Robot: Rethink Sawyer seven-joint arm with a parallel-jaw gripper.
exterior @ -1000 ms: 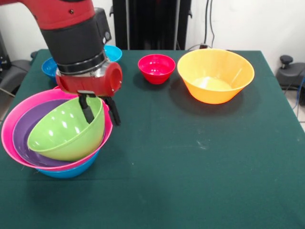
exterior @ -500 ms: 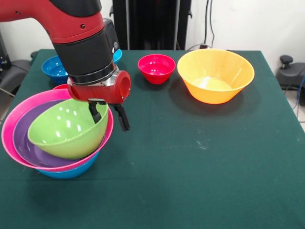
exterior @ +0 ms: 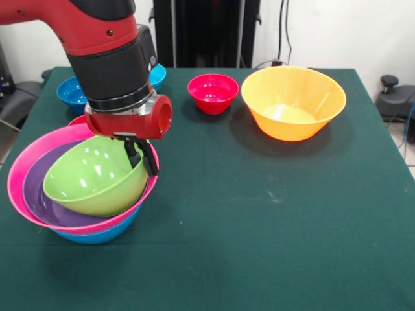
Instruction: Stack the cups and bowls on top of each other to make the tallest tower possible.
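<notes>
A red and black Sawyer arm [exterior: 107, 48] reaches down from the upper left of the frame, its gripper [exterior: 142, 157] pinching the right-hand rim of a green bowl [exterior: 94, 178], one black finger [exterior: 133, 153] inside the wall and the other outside, the jaws drawn narrow on the plastic. The green bowl sits tilted at the top of the tower [exterior: 81, 188] in the lower left of the frame, nested inside a purple bowl [exterior: 39, 201], which lies inside a large pink bowl [exterior: 26, 159]; a blue bowl [exterior: 97, 233] shows beneath the pile, resting on the dark green table [exterior: 272, 214]. Just behind the pile, a sliver of a red rim [exterior: 79, 120] shows beside the gripper's red wrist housing, too hidden to identify. At the upper left, partly covered by the arm, a dark blue bowl [exterior: 70, 94] and a light blue bowl [exterior: 157, 73] stand near the table's far edge. A small red bowl [exterior: 213, 92] sits at top centre, and just to its right, close but apart, stands a large orange bowl [exterior: 293, 102], open side up and well away from the pile.
</notes>
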